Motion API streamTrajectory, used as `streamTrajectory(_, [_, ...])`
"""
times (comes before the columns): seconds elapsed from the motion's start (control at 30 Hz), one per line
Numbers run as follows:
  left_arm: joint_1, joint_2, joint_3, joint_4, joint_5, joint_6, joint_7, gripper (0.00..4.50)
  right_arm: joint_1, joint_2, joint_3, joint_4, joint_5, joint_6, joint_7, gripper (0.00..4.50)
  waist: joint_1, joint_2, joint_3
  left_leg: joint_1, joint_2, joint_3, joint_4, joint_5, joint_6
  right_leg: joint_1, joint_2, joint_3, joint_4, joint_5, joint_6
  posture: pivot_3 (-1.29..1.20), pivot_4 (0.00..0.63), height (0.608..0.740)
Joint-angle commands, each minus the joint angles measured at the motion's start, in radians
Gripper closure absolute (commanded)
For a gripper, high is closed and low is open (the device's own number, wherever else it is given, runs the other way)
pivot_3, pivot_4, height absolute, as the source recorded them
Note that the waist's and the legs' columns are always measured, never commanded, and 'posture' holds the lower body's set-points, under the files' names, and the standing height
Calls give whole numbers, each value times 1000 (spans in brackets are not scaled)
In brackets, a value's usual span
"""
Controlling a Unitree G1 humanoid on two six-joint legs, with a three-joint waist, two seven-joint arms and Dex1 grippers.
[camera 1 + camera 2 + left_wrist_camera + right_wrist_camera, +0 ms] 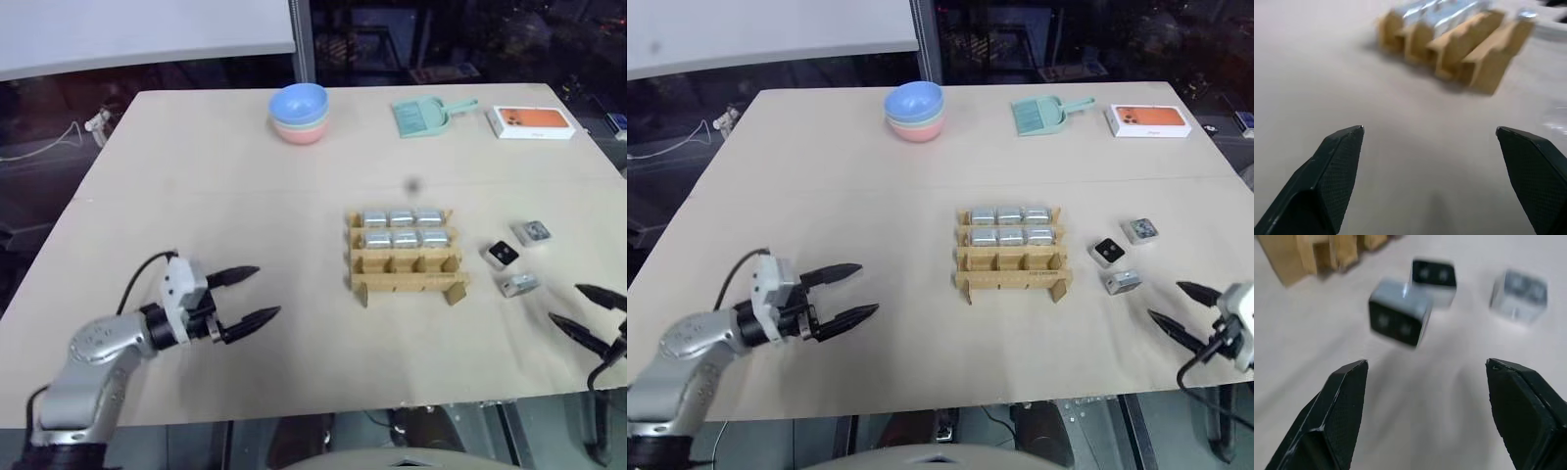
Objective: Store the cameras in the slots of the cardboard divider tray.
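Six cameras (403,228) slotted in cardboard divider tray (405,277); three loose cameras (513,258) beside it on surface (196,176). Left gripper (247,296) and right gripper (586,311) agape, empty.

Brown cardboard divider tray (405,257) holds six silver cameras (403,227) in its two far rows. Three loose cameras (1400,318) lie on the table just ahead of the right gripper's fingertips (1356,369).

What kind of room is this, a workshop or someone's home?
Probably a lab or test workspace at night. A plain table carries staged props: a cardboard divider tray partly filled with small cameras, stacked bowls, a dustpan. Dark glass and cluttered shelves lie behind.
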Motion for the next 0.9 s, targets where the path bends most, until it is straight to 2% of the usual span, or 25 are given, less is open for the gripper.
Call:
streamTrajectory(0.03, [-24, 82, 60, -56, -115, 82, -104, 0, -73, -77, 7, 46, -4, 33, 55, 704, 0, 0, 0, 0, 0, 0, 0, 0, 0, 0, 0, 0, 0, 0, 0, 0, 150, 740])
streamTrajectory(0.27, [-167, 257, 139, -40, -311, 255, -284, 0, -303, -191, 163, 217, -106, -71, 221, 704, 1, -3, 4, -1, -1, 1, 1, 0, 0, 0, 1, 0, 0, 0, 0, 0, 150, 740])
streamTrajectory(0.4, [-232, 307, 120, -20, -317, 300, -337, 0, -454, -209, 297, 296, -183, -152, 330, 704, -8, -2, 6, 0, -1, 1, 0, 0, 0, 0, 1, 0, 0, 0, 0, 0, 150, 740])
streamTrajectory(0.53, [-273, 298, 123, -11, -321, 317, -340, 0, -586, -232, 420, 364, -263, -254, 443, 704, -18, 0, 10, -1, -2, 2, 1, 0, 0, -1, 2, 1, 0, 0, 0, 0, 150, 740])
streamTrajectory(0.8, [-261, 270, 156, -36, -319, 302, -337, 0, -705, -214, 496, 433, -271, -298, 501, 704, -22, 0, 10, -1, -1, 2, 1, 0, 0, -1, 2, 1, 0, 2, -3, 0, 150, 740])
streamTrajectory(0.9, [-263, 260, 170, -37, -328, 300, -343, 0, -719, -208, 506, 441, -261, -301, 509, 1574, -22, 0, 10, -1, -1, 2, 1, 0, 0, -1, 2, 1, 1, 3, -4, 0, 150, 740])
